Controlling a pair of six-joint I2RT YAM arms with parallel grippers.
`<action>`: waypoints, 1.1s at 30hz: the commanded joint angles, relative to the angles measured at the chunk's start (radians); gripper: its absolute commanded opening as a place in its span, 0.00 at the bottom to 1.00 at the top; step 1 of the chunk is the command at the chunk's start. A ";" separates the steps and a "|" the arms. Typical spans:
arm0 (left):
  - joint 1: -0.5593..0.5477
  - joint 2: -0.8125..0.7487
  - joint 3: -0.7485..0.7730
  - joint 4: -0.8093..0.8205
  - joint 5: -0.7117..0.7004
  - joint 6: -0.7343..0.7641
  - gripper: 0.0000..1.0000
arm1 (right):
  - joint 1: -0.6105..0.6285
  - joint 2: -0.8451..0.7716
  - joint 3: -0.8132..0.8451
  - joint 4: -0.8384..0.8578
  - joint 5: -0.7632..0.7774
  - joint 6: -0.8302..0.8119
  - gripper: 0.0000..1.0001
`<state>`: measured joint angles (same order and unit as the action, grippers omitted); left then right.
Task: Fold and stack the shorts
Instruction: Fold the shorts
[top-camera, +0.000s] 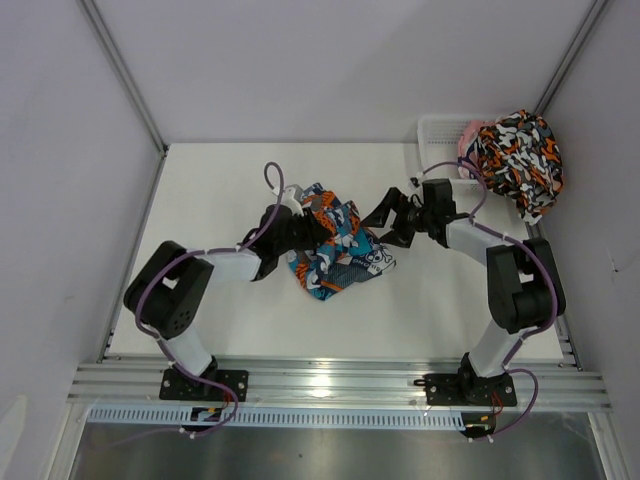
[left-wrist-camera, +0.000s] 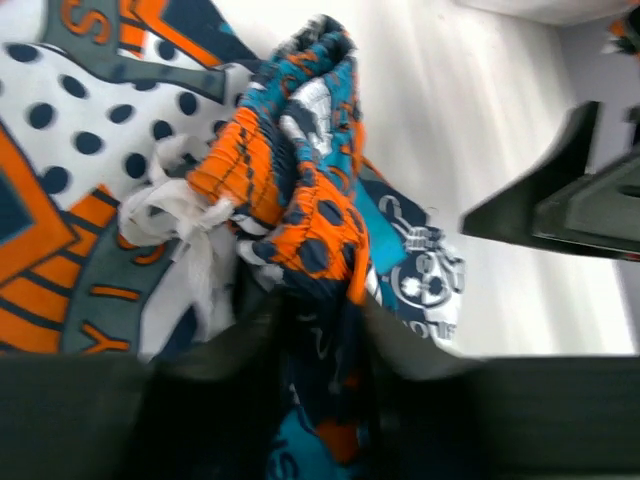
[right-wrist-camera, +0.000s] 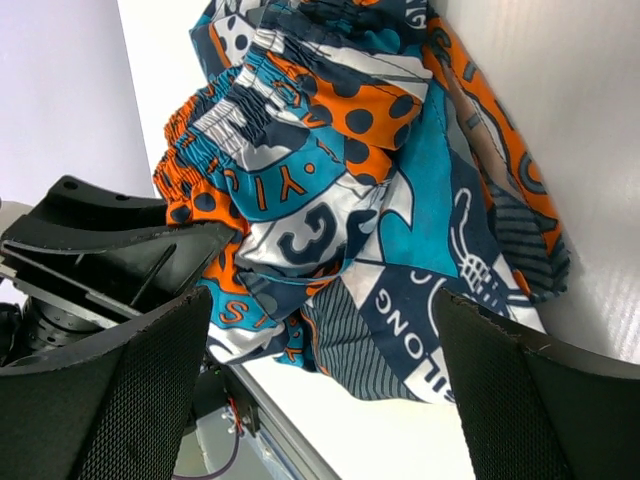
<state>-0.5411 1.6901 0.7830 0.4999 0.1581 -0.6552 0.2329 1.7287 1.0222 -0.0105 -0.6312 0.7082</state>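
The teal-blue, orange and white shorts (top-camera: 335, 250) lie crumpled at the table's middle. My left gripper (top-camera: 305, 228) is shut on a bunch of their fabric at the left side; the left wrist view shows the cloth (left-wrist-camera: 310, 190) pinched between the dark fingers. My right gripper (top-camera: 385, 225) is open just right of the shorts, its fingers (right-wrist-camera: 130, 380) spread wide with the shorts (right-wrist-camera: 360, 200) ahead of them, not touching. The blotched orange, black, white and grey shorts (top-camera: 520, 160) hang over the basket at the back right.
A white mesh basket (top-camera: 440, 135) stands at the back right corner with something pink inside. Grey walls close the table on three sides. The metal rail (top-camera: 340, 385) runs along the near edge.
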 joint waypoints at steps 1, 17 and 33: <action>-0.040 -0.001 0.053 0.008 -0.089 0.058 0.29 | -0.013 -0.064 -0.022 0.047 0.028 0.014 0.94; -0.444 -0.084 0.150 -0.103 -0.643 0.525 0.12 | -0.099 0.006 -0.115 0.302 -0.260 0.189 1.00; -0.649 0.043 0.170 0.020 -0.894 0.761 0.13 | -0.089 -0.023 -0.068 0.035 -0.200 0.191 0.99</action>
<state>-1.1435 1.7111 0.9131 0.4229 -0.6376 0.0071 0.1501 1.7737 0.9310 0.1246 -0.8558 0.9230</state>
